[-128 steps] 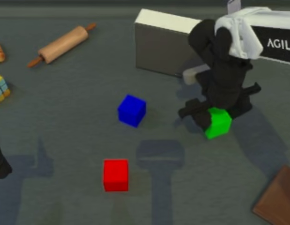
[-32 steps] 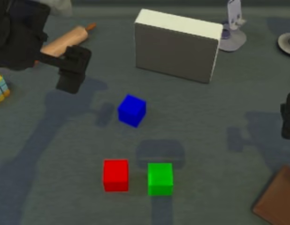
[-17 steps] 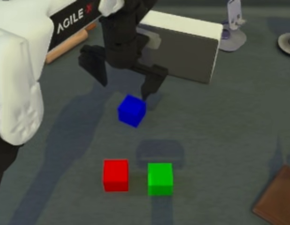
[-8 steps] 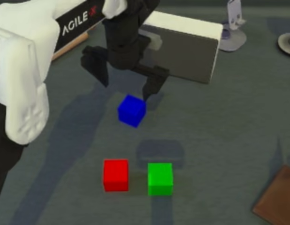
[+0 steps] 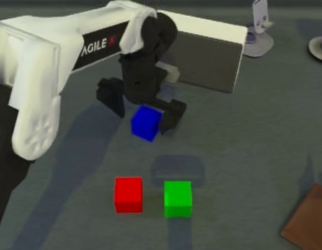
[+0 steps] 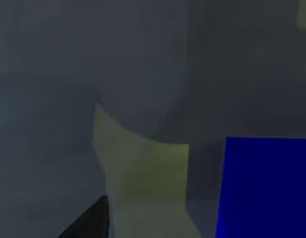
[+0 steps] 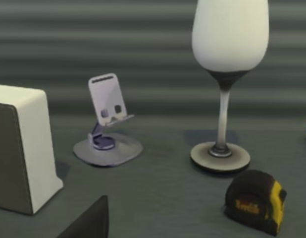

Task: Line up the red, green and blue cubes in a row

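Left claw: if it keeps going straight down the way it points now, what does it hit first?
Most likely the blue cube. The left claw is open, pointing down, its fingers flanking the cube in the top view. Height above it is unclear; if the fingers pass either side, the table comes next.

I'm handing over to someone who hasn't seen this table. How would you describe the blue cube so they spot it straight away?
Start at the big white box standing at the back of the table. Just in front of its left end the left gripper hangs with open jaws on either side of the blue cube. It is the only deep blue one, turned at an angle and apart from the red cube and green cube nearer the front.
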`<state>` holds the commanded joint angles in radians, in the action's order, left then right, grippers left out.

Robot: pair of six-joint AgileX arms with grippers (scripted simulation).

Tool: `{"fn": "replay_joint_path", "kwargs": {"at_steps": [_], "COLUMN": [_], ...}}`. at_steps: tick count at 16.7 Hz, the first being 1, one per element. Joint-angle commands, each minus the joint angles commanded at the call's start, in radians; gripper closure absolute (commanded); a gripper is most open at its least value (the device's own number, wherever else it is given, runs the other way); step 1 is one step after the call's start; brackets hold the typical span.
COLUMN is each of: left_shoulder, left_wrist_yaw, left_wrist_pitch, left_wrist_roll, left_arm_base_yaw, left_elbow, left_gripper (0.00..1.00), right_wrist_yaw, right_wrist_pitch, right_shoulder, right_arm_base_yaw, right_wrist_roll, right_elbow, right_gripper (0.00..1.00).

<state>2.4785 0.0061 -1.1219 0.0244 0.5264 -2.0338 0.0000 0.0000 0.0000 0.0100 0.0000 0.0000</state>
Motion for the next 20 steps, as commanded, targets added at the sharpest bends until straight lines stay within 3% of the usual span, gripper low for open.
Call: {"fn": "replay_joint_path", "kwargs": {"at_steps": [5,18,20], "left_shoulder": [0.005,0.005,0.005], "left_wrist_yaw": [0.0,0.0,0.0], "left_wrist_pitch": [0.02,0.02,0.02], "left_wrist_roll": [0.0,0.0,0.0], "left_arm_base_yaw": [0.0,0.0,0.0], "left_elbow": [0.019,0.019,0.019], "left_gripper": [0.0,0.98,1.0], "right_wrist_yaw": [0.0,0.0,0.0], "right_wrist_pitch": [0.0,0.0,0.0], "right_shoulder": [0.0,0.0,0.0], "right_arm_base_yaw": [0.0,0.0,0.0], "right_wrist_roll": [0.0,0.0,0.0], "right_elbow": [0.0,0.0,0.0], "right_gripper": [0.0,0.0,0.0]}}
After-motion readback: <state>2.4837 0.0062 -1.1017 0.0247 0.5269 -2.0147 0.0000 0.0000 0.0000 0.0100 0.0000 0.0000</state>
